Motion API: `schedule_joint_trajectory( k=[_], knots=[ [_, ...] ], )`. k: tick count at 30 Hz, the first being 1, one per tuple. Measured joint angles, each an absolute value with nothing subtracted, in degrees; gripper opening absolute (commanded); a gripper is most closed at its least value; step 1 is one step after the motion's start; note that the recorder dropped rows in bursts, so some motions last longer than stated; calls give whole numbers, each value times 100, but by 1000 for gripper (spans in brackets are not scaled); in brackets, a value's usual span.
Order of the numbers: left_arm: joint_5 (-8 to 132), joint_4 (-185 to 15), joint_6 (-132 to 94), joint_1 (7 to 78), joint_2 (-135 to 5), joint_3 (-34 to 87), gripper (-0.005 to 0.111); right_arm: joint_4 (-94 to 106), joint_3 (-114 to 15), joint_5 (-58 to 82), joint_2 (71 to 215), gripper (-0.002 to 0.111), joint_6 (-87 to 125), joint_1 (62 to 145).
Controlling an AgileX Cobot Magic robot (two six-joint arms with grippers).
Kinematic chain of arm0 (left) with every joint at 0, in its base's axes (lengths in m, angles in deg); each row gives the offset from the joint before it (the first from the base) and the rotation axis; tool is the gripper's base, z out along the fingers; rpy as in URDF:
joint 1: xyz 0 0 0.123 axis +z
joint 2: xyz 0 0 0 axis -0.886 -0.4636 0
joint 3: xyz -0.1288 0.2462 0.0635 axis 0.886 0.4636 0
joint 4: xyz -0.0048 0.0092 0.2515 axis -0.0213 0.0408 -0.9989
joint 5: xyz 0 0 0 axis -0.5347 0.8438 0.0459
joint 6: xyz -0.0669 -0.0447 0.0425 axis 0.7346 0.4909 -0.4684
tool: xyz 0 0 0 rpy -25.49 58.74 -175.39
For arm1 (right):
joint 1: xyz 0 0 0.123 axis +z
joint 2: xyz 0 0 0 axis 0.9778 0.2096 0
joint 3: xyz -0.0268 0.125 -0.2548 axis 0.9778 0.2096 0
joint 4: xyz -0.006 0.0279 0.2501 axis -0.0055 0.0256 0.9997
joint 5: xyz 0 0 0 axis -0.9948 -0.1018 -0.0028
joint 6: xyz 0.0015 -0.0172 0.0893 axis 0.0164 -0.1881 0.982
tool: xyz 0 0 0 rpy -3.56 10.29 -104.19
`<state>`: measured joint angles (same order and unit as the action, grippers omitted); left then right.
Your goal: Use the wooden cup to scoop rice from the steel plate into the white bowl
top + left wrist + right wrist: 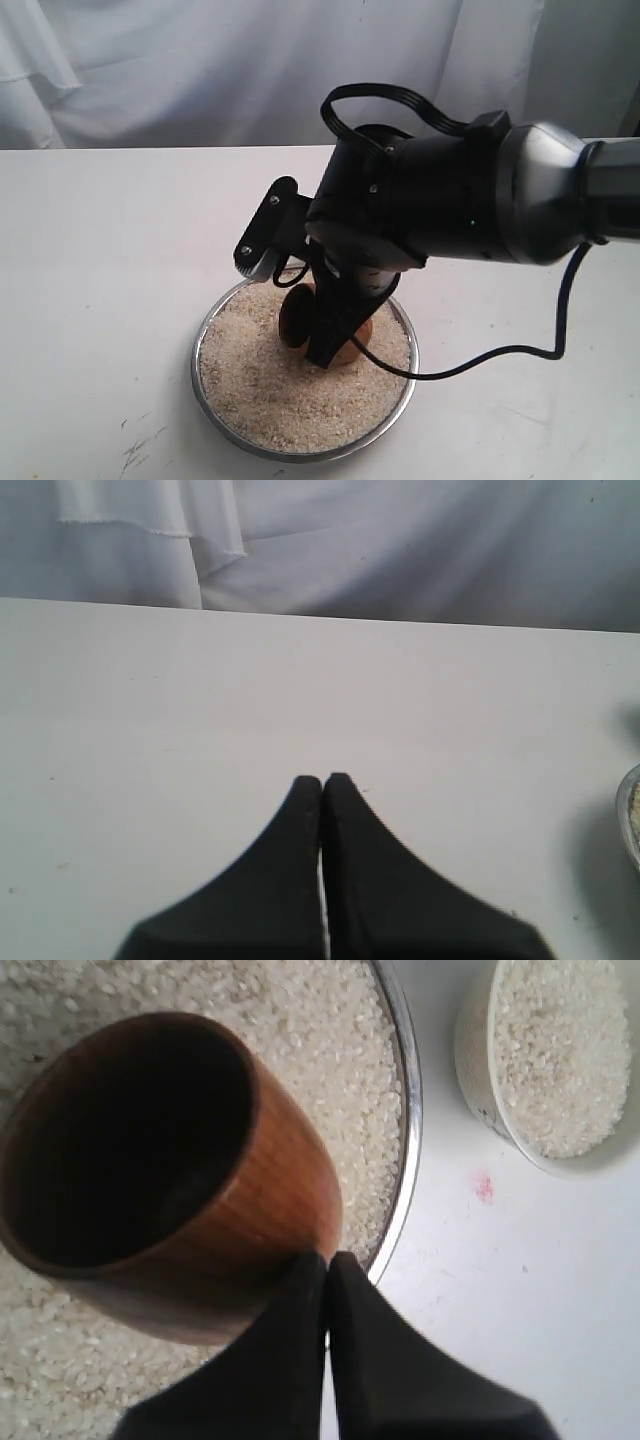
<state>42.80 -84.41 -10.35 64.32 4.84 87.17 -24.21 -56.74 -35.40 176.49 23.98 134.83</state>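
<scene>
Right arm [470,200], black, fills the foreground and reaches down over the steel plate [203,345]. Right gripper [326,1258]: jaws closed almost tip to tip, a thin part of the wooden cup between them. The tips sit at the outer wall of the wooden cup [190,1170]. Cup is held tilted over the rice [265,395] inside the plate, dark mouth showing. Plate stands on the white table [90,250], well clear of its far edge. White bowl [478,1070], holding rice, stands just beside the plate's rim, not touching. Left gripper [322,780]: jaws closed, empty, above bare table.
</scene>
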Motion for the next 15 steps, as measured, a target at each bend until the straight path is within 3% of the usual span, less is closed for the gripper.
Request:
schedule_joint_trajectory(
  k=[15],
  knots=[
    [4280,-8441,-1035,6432,484,8717,0,-2482,-5674,-3100,17731,0,2358,13694]
  ],
)
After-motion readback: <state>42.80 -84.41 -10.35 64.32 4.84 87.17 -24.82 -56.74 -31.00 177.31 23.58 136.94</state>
